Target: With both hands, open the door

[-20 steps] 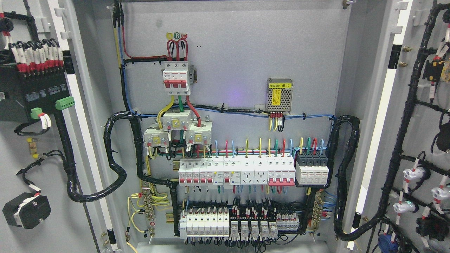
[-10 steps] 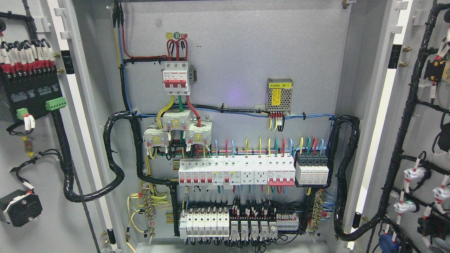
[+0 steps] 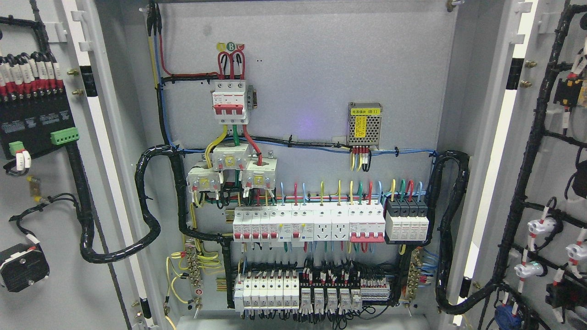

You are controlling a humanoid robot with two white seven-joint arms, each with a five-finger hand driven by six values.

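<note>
A: Where do the doors stand?

B: Both are swung wide. The left door [image 3: 41,183] fills the left edge, its inner face toward the camera, carrying a black module [image 3: 34,121] with green connectors and a boxy black unit [image 3: 23,272] lower down. The right door [image 3: 545,183] fills the right edge, its inner face strung with a black wire harness [image 3: 523,174] and small white fittings.

A: And between them?

B: The cabinet's grey back panel [image 3: 321,59] is fully exposed: a red-and-white main breaker [image 3: 229,103] high up, a meshed power supply [image 3: 365,123] to its right, a row of white breakers [image 3: 307,224] lower, terminal blocks [image 3: 312,293] beneath.

A: Any room at the edges?

B: Thick black cable looms [image 3: 146,201] arc from each door's hinge side into the cabinet, hanging slack beside the frame.

A: The hands?

B: Neither hand nor arm appears, so I cannot say how the fingers are.
</note>
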